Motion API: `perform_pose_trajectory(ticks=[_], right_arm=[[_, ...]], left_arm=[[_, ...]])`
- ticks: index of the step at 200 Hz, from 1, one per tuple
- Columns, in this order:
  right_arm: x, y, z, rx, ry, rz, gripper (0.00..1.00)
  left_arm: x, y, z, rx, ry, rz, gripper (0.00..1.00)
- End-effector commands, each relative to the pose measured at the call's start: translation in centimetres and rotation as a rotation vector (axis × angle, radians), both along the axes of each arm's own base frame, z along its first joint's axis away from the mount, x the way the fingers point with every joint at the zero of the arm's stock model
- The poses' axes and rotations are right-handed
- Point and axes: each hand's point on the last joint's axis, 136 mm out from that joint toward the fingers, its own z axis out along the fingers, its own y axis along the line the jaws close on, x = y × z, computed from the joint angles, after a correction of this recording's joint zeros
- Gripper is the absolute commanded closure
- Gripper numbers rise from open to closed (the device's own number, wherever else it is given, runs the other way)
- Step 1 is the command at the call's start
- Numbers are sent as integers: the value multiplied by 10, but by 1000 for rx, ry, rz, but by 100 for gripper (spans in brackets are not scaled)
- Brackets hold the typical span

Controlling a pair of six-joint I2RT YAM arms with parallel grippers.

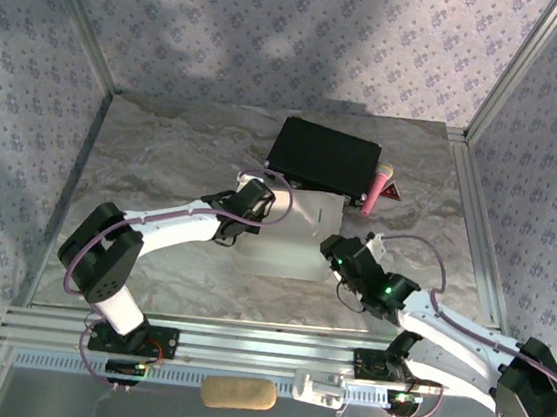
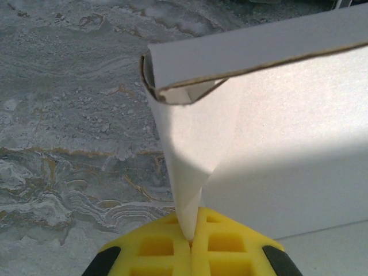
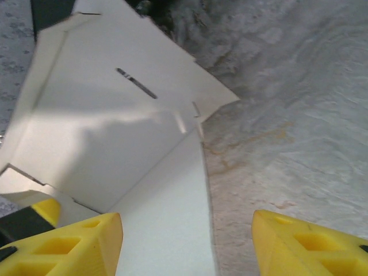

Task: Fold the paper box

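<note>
While the paper box lies half-folded at the middle of the top view, just below the black case, the left gripper meets its upper left edge and the right gripper sits at its right edge. Low in the left wrist frame, yellow fingers are pinched together on a thin white flap of the box. Along the bottom of the right wrist frame the fingers stand wide apart, one over a flat panel, the other over the marbled table.
</note>
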Motion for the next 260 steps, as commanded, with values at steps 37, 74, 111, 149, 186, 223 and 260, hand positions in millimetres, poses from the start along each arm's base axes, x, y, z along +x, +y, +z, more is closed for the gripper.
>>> perform_pose_trajectory(ticks=[37,74,111,149,186,223,260], right_arm=[[-22,5,-9,157,5,-37,37],[-18,-3,-2,123,-14,-59,42],[30,-37,38,-11,-166,51,51],[61,-65,53,-98,-187,83,68],[87,-30,76,-69,-169,103,61],[119,-5,88,-70,-148,92,59],[141,18,78,-94,-80,112,58]], left_arm=[[-2,5,-7,39,1,9,100],[-1,6,-8,48,-2,5,100],[-5,11,-4,69,-33,-46,100],[-9,13,5,47,-108,-103,100],[-12,13,6,50,-176,-104,100],[-15,11,8,91,-240,-80,100],[-16,11,3,105,-238,-60,100]])
